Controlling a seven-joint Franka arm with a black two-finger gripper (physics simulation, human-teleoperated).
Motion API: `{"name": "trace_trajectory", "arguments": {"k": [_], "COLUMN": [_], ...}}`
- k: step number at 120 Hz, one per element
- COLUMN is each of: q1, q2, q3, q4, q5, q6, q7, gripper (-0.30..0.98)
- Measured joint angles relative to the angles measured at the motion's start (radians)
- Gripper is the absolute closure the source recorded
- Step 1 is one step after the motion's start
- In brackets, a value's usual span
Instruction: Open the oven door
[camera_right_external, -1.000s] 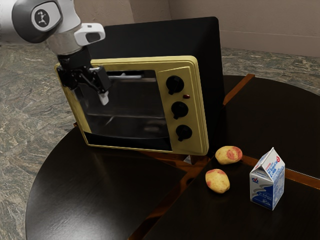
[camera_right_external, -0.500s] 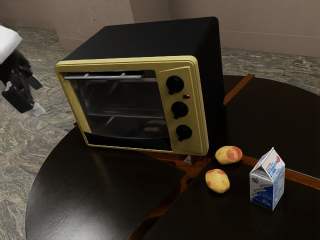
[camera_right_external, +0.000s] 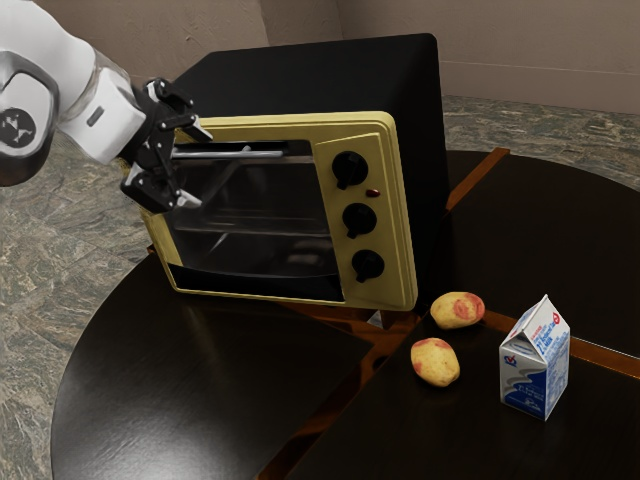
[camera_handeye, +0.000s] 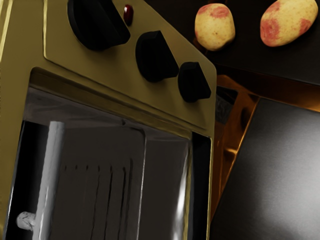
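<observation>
My gripper (camera_right_external: 197, 166) is open in front of the upper left part of the oven door (camera_right_external: 265, 215) in the exterior view. One fingertip stands above the level of the grey bar handle (camera_right_external: 262, 154) and the other below it; whether either touches the bar I cannot tell. The door is shut in the yellow front of the black oven (camera_right_external: 330, 75). In the wrist view the handle (camera_handeye: 49, 185) runs along the top of the dark door glass (camera_handeye: 100, 195), with one of its mounts visible.
Three black knobs (camera_right_external: 359, 219) line the oven front beside the door. Two potatoes (camera_right_external: 457, 310) and a milk carton (camera_right_external: 536, 360) stand on the dark round table (camera_right_external: 200, 390), toward the exterior view's right of the oven's near corner.
My gripper moved out to the exterior view's left edge, then came back to the handle with the hand turned and its fingers spread. The oven and its door have not moved.
</observation>
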Motion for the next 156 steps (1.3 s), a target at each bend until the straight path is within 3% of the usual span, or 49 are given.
{"name": "trace_trajectory", "arguments": {"k": [16, 49, 156], "q1": [0.001, 0.007, 0.012], "q2": [0.093, 0.152, 0.195], "q3": [-0.002, 0.002, 0.070], "q4": [0.066, 0.097, 0.086], "q5": [0.001, 0.018, 0.036], "q6": [0.038, 0.059, 0.065], "q7": [0.071, 0.146, 0.264], "gripper": [0.00, 0.00, -0.01]}}
